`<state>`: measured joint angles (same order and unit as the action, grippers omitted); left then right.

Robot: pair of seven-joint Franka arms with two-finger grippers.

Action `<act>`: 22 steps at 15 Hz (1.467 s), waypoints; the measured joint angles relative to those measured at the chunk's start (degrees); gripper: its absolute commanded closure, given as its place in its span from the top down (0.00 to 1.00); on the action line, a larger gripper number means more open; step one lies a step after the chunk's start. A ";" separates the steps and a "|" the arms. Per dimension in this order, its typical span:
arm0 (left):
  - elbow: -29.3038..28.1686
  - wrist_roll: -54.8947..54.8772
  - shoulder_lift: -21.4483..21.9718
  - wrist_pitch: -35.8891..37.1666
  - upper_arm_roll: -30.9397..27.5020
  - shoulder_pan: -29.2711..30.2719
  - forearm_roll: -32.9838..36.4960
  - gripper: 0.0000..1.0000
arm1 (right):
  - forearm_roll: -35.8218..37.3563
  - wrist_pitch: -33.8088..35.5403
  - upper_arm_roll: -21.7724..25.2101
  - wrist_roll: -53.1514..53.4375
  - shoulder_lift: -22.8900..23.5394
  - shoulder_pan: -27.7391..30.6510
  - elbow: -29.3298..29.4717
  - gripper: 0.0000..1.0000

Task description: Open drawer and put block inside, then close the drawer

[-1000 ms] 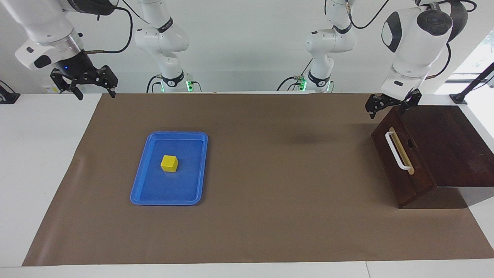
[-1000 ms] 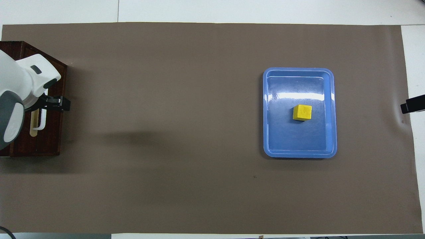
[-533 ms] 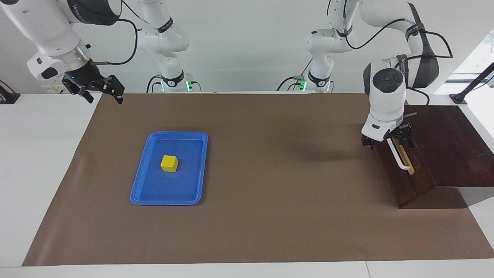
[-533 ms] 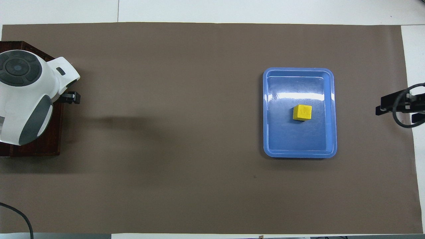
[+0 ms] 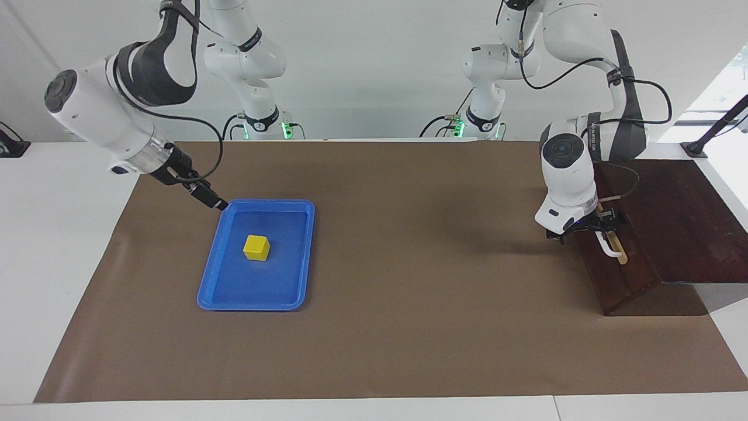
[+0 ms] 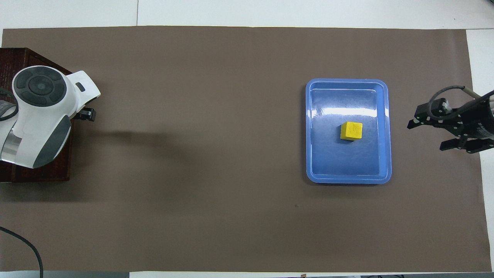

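The drawer (image 5: 613,275) is shut in its dark wood box (image 5: 672,216) at the left arm's end of the table. Its white bar handle (image 5: 610,250) shows below the gripper. My left gripper (image 5: 584,228) is open and low at the handle's end nearer to the robots. In the overhead view the left arm covers most of the box (image 6: 38,175), and only one of its fingers (image 6: 88,114) shows. The yellow block (image 5: 256,247) (image 6: 351,130) lies in the blue tray (image 5: 257,306) (image 6: 347,179). My right gripper (image 5: 207,197) (image 6: 428,135) is open and empty, over the mat beside the tray.
A brown mat (image 5: 409,327) covers the table between the tray and the box. White table (image 5: 64,245) lies outside the mat at the right arm's end.
My left gripper has come down from above the box to the drawer's handle. My right gripper has swung down from the table's edge to beside the tray.
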<state>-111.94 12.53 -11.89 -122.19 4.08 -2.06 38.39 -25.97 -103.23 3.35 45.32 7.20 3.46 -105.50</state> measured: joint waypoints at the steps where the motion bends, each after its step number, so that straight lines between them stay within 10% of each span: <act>1: -0.22 0.00 -0.04 -0.53 -0.03 0.23 0.00 1.00 | -2.47 -1.82 0.03 1.93 1.15 0.02 -0.81 1.00; 22: -1.88 9.11 -0.33 -3.68 0.27 -0.69 5.29 1.00 | -17.96 -5.93 0.14 5.31 13.44 3.38 -4.66 1.00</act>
<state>-113.82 21.64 -12.22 -125.88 4.35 -2.75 43.68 -43.93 -109.16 3.49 50.64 20.64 6.84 -110.16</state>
